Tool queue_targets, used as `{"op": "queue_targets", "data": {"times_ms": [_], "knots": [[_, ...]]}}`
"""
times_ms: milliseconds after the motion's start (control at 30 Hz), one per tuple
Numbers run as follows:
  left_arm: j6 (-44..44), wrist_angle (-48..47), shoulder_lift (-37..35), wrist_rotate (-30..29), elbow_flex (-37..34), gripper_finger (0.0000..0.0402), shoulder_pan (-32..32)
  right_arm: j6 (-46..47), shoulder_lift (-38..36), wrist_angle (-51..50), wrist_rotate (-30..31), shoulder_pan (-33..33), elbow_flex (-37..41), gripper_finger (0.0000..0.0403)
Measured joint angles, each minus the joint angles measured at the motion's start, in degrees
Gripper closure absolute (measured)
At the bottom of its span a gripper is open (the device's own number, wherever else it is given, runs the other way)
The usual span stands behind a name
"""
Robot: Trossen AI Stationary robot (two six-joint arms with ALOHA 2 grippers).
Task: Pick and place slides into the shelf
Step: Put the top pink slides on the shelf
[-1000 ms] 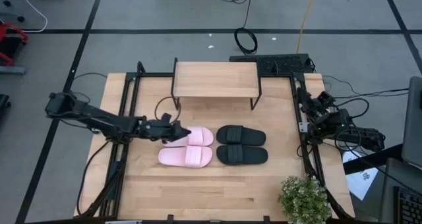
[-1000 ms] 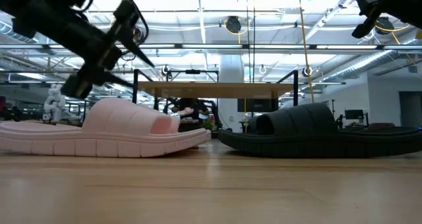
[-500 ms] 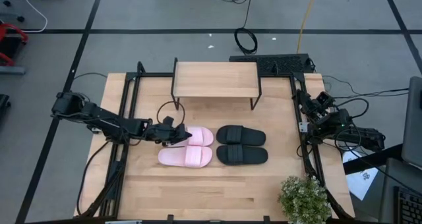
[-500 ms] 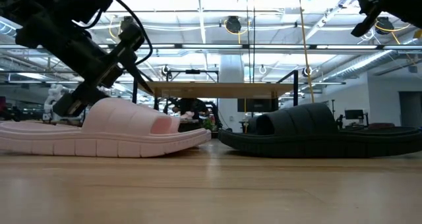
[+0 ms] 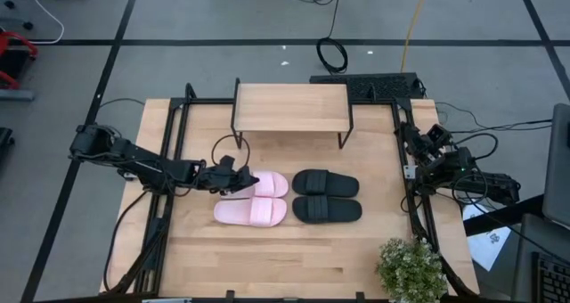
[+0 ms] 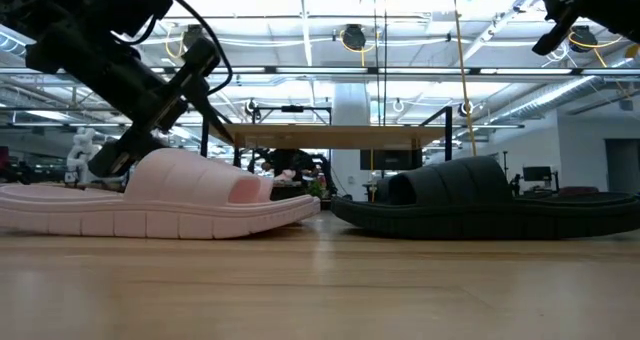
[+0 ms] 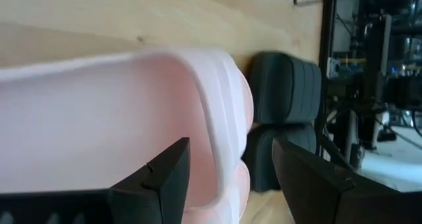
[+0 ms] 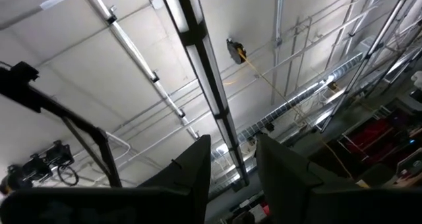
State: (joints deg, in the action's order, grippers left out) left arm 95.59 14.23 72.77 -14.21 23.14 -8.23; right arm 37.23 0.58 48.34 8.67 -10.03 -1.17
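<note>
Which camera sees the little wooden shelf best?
The high view: the whole shelf top shows, empty, behind the slides. The low view shows only its thin edge and legs. The left wrist view shows only a bit of a leg; the right wrist view doesn't show it.

From above, the left claw (image 5: 239,184) is covering the heel end of the far pink slide (image 5: 267,184), so I can't tell whether the fingers are touching it. At worktop level, the near pink slide (image 6: 160,195) and near black slide (image 6: 490,198) are blocking their partners, both running off the frame's edges.
</note>
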Motion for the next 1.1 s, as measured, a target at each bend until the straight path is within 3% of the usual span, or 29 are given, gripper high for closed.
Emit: {"op": "queue_targets", "data": {"times_ms": [133, 267, 467, 600, 833, 1100], "knots": [[-1.02, 3.03, -0.04, 2.55, 0.00, 0.0192, -0.02, -0.29, 1.86, -3.34, -4.43, 0.01, -3.04, 0.0293], [-0.98, 3.45, -0.33, 4.21, -0.01, 0.0192, 0.00, -0.78, 9.19, -7.46, -8.41, 0.03, -10.94, 0.0294], [-1.25, 0.83, -3.20, 4.67, -0.02, 0.0192, 0.19, -0.81, 31.11, -9.98, -16.87, 1.29, -23.80, 0.0294], [-2.20, -6.64, -8.59, 4.12, -0.04, 0.0192, 0.72, 1.19, 47.09, -9.84, -21.10, 4.17, -31.74, 0.0294], [-4.14, -19.50, -21.19, -0.52, -0.04, 0.0192, 0.61, 12.71, 68.60, -9.72, -22.48, 7.56, -38.60, 0.0294], [-6.08, -25.03, -28.92, -1.34, -0.04, 0.0192, 0.59, 27.64, 82.93, -4.91, -19.13, 8.96, -38.67, 0.0294]]}}
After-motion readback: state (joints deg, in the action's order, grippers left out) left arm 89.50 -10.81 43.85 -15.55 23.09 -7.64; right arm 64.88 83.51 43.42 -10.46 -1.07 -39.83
